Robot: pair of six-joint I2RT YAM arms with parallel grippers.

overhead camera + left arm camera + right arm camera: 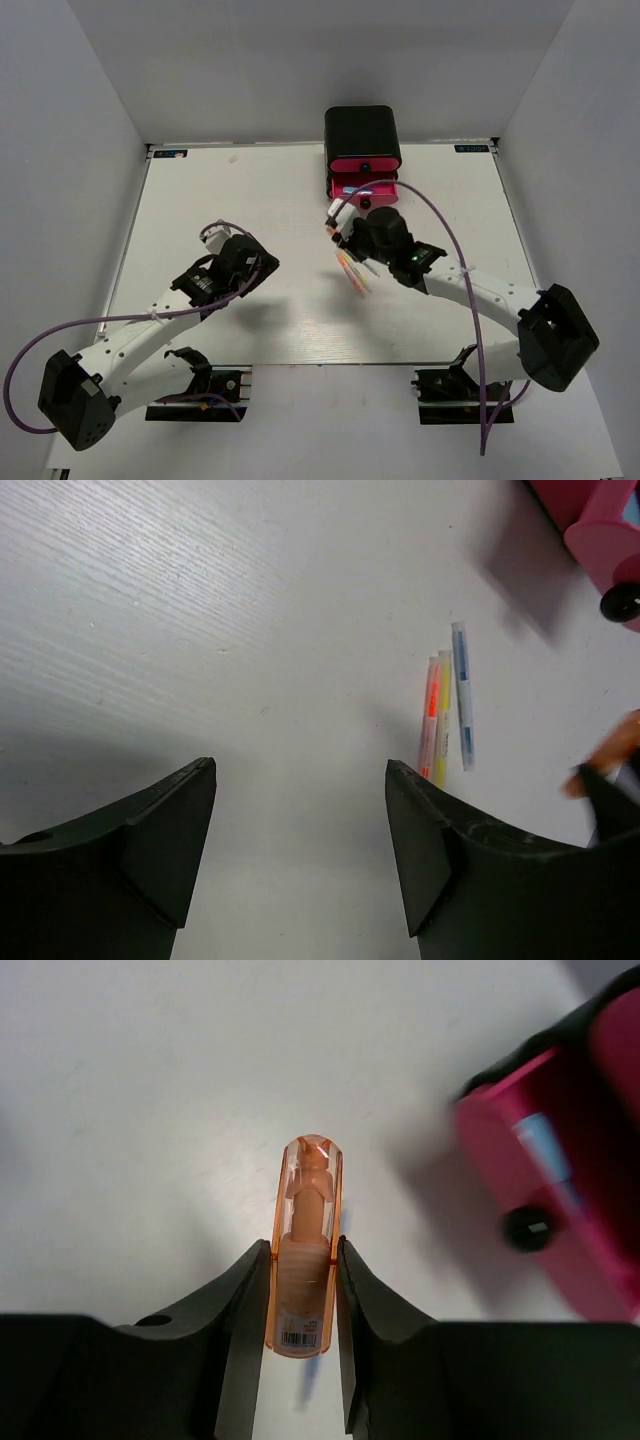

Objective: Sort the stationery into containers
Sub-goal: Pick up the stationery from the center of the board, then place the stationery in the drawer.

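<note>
Right gripper: jaws narrow, clamped on orange marker, beside open pink drawer. Blue item already in drawer. 3 thin pens lie unsorted on bench. Left gripper: jaws wide, empty. Judged: sorting partly done.

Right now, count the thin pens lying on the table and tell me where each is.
3, side by side in the left wrist view: pink pen leftmost, yellow pen against it, blue pen rightmost. Others may be hidden.
</note>
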